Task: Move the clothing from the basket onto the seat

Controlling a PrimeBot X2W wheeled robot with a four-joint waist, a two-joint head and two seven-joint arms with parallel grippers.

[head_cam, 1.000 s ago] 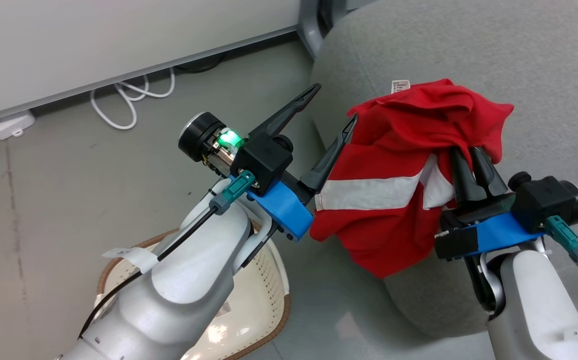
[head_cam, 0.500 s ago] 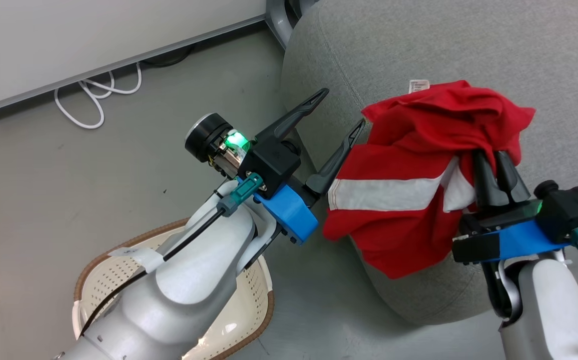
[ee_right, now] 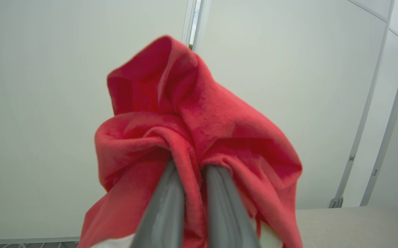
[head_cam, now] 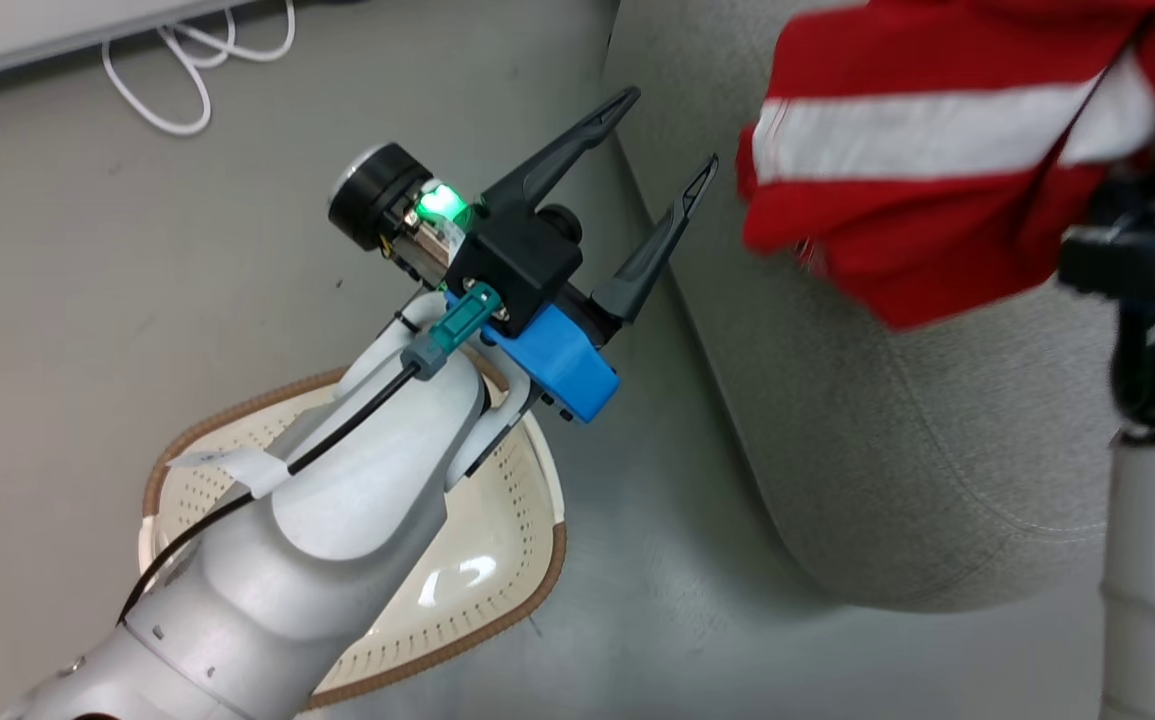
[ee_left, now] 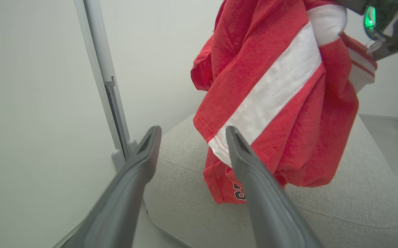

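The jersey [head_cam: 897, 200] is out of the basket [head_cam: 497, 570] and hangs over the seat [head_cam: 887, 450]; release is left to do. The right gripper [ee_right: 192, 168] is clamped on a red fold, which bunches over its tips toward 12 o'clock. The left gripper [head_cam: 670, 130] stands wide and empty; the jersey lies at its 2 o'clock, apparently not touching.

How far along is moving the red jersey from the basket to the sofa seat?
Done: the clothing is out of the basket. In hand: the right gripper is shut on it, hanging it over the seat; the left gripper is open alongside. Left: lower it and let go.
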